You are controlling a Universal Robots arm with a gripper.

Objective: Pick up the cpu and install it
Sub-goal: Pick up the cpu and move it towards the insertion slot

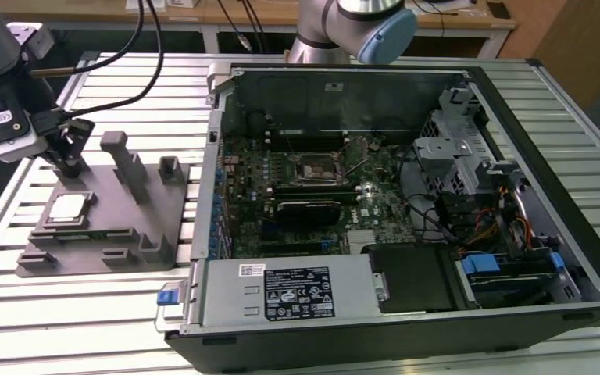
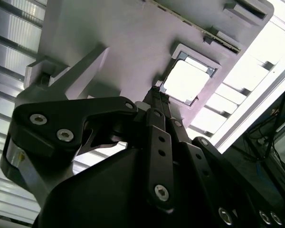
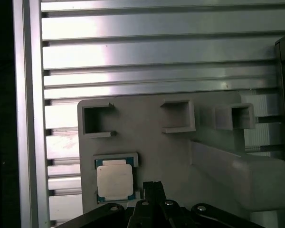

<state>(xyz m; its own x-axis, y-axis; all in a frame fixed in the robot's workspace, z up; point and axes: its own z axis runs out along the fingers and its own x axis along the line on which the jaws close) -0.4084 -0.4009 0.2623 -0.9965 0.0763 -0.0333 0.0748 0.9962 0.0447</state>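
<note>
1. Cpu (image 1: 68,208) lies flat, silver top up, in a square pocket of the grey fixture (image 1: 144,234), which sits to the exterior view's left of the open computer case (image 1: 550,156)
2. Gripper (image 1: 69,166) hangs low over the fixture, just beside the cpu and apart from it
3. Claw is clenched: its fingers are pressed together with nothing between them
4. Fixture and case rest on a slatted metal table (image 1: 71,312), and the motherboard (image 1: 311,180) lies inside the case
</note>
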